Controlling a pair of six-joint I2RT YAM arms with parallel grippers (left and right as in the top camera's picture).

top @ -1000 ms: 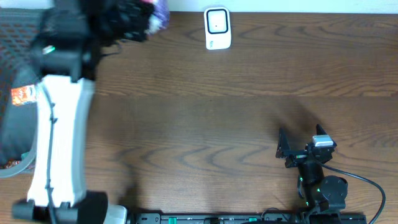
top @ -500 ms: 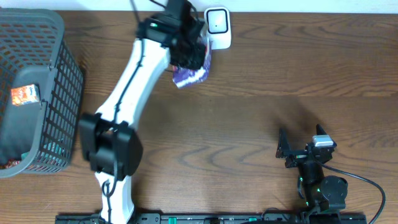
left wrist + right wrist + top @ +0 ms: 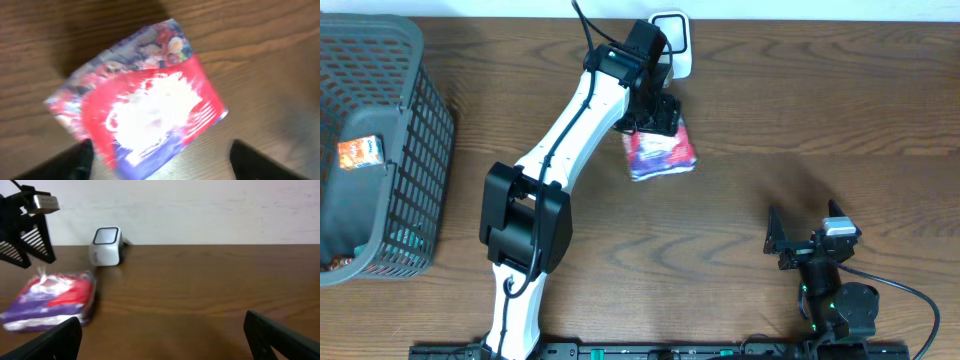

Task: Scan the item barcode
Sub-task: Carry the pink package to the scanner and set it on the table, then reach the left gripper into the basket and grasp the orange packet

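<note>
The item, a red and purple packet, is falling to the table just in front of the white barcode scanner, which stands at the table's back edge and is partly covered by my left arm. My left gripper hovers over the packet's back edge, open and holding nothing. In the left wrist view the blurred packet lies beyond the spread fingers. The right wrist view shows the packet falling to the wood, with the scanner behind it. My right gripper sits open near the front right, far from both.
A dark mesh basket stands at the left edge with an orange packet inside. The left arm stretches diagonally from its front-left base. A pale wall rises behind the table.
My left arm swung from over the basket to the scanner with the packet, then moved right and forward. Its jaws opened and the packet is now falling to the table.
</note>
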